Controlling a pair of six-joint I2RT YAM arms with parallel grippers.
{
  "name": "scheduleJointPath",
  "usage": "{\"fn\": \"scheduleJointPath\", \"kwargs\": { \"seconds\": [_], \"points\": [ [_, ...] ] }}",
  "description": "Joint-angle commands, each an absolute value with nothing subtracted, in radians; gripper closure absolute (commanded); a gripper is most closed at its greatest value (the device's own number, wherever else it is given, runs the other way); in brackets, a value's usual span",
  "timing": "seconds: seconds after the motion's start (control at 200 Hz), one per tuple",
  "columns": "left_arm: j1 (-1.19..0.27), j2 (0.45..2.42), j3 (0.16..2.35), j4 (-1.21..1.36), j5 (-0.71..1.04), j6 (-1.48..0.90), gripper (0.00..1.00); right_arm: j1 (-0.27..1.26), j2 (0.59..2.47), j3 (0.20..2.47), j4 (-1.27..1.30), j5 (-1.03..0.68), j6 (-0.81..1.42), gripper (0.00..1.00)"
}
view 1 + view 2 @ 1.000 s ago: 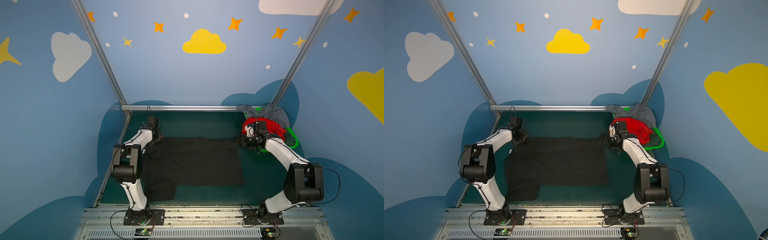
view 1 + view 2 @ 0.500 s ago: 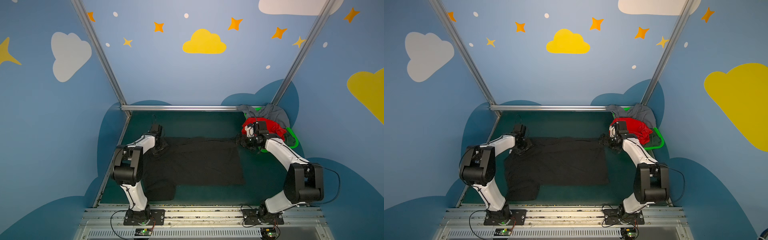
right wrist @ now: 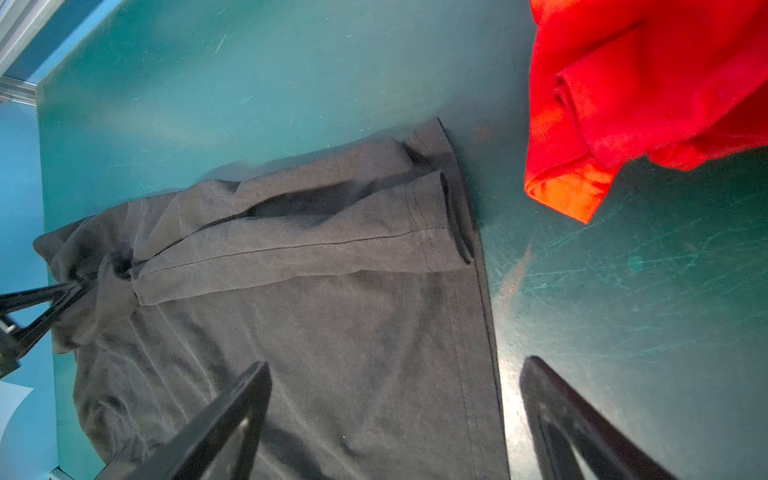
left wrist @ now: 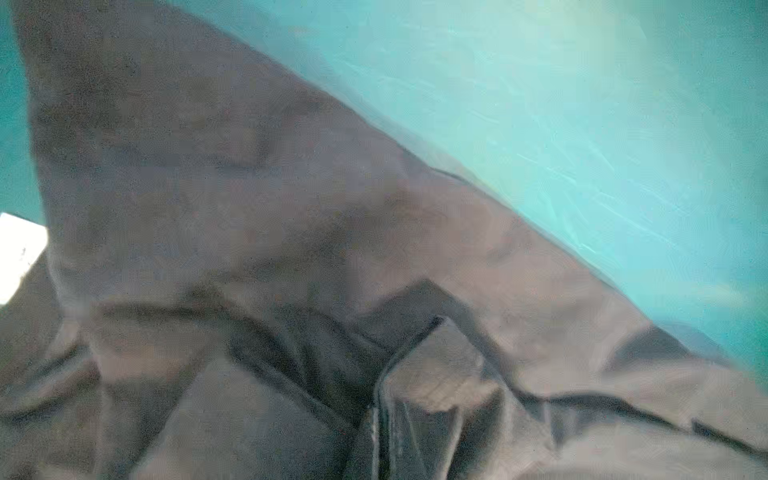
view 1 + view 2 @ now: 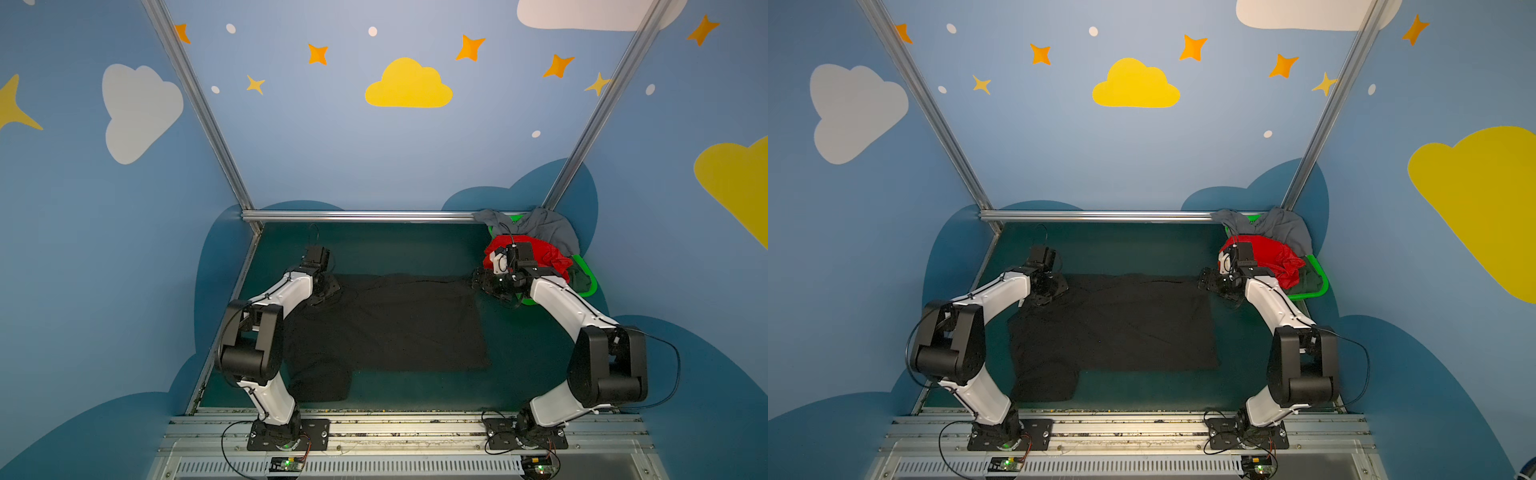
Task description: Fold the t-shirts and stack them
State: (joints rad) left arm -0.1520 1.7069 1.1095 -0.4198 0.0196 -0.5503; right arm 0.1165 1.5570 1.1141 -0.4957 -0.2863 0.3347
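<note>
Just now the left hand (image 5: 328,291) clamps shut on the black t-shirt (image 5: 395,324) far corner; the right hand (image 5: 482,284) stays wide over the opposite corner, so the fold grasp is half-made.

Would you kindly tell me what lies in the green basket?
The green basket holds a grey t-shirt over its far rim, a red t-shirt in front and a dark green t-shirt beside it. Its floor and anything beneath are covered.

Both top views were evenly and softly lit and sharp, their frame posts splaying toward the edges. The left wrist view was smeared and washed out across the black t-shirt (image 4: 249,249), one edge patch blown white. The right wrist view was crisper, with glare streaking the table (image 3: 508,332).
</note>
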Motion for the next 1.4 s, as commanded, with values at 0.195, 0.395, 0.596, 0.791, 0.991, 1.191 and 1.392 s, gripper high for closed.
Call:
{"fn": "scheduleJointPath", "kwargs": {
  "seconds": [0.195, 0.395, 0.596, 0.791, 0.991, 1.191, 1.392],
  "points": [
    [-0.206, 1.613, 0.973, -0.431, 0.004, -0.584, 0.97, 0.117, 1.544, 1.104, -0.518, -0.274, 0.334, 0.08],
    [-0.23, 1.535, 0.933, -0.453, -0.062, -0.607, 0.96, 0.117, 1.546, 1.106, -0.523, -0.278, 0.33, 0.08],
    [-0.277, 1.395, 0.796, -0.4, -0.11, -0.644, 0.97, 0.115, 1.558, 1.123, -0.539, -0.275, 0.322, 0.08],
    [-0.322, 1.255, 0.639, -0.338, -0.132, -0.647, 0.95, 0.115, 1.588, 1.162, -0.56, -0.285, 0.308, 0.09],
    [-0.329, 1.148, 0.585, -0.387, -0.24, -0.704, 0.43, 0.115, 1.601, 1.182, -0.568, -0.291, 0.298, 0.08],
    [-0.319, 1.179, 0.664, -0.354, -0.255, -0.744, 0.37, 0.117, 1.608, 1.188, -0.561, -0.311, 0.313, 0.09],
    [-0.239, 1.413, 0.88, -0.456, -0.126, -0.777, 0.3, 0.119, 1.608, 1.194, -0.563, -0.308, 0.328, 0.09]
  ]
}}
